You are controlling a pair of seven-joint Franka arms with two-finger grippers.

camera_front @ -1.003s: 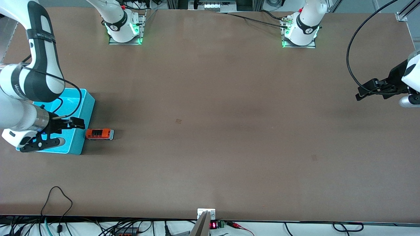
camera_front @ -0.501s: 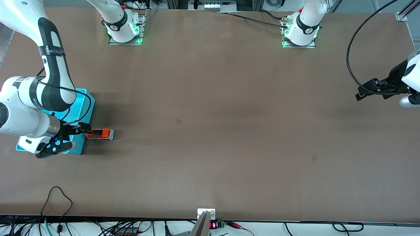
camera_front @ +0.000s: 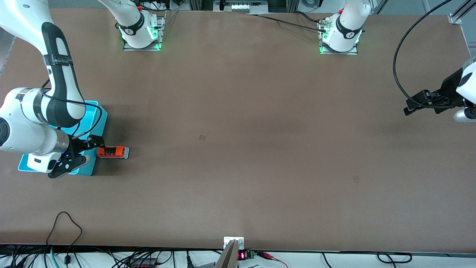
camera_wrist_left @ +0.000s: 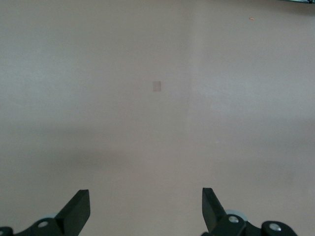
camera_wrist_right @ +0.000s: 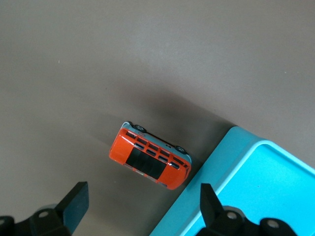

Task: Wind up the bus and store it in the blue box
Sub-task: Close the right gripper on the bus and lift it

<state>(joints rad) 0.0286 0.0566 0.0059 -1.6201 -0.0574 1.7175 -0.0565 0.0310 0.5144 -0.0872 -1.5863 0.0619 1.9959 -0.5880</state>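
Observation:
The small orange bus [camera_front: 112, 152] [camera_wrist_right: 150, 162] stands on its wheels on the brown table, right beside the blue box [camera_front: 97, 123] [camera_wrist_right: 256, 196], at the right arm's end. My right gripper [camera_front: 89, 150] [camera_wrist_right: 142, 191] hangs open and empty over the box wall that faces the bus. One finger is over the rim, the other over bare table, and the bus lies just ahead of the gap. The right arm hides much of the box. My left gripper [camera_front: 409, 107] [camera_wrist_left: 144, 196] waits open and empty over bare table at the left arm's end.
A small square mark [camera_front: 202, 137] [camera_wrist_left: 157, 86] shows on the table's middle. A black cable loop [camera_front: 65, 223] lies near the front edge, toward the right arm's end. The bases [camera_front: 141, 35] of two other arms stand along the table edge farthest from the front camera.
The right gripper has moved from over the box's inside toward the bus, to the box wall beside it. The bus, the box and the left arm have stayed put.

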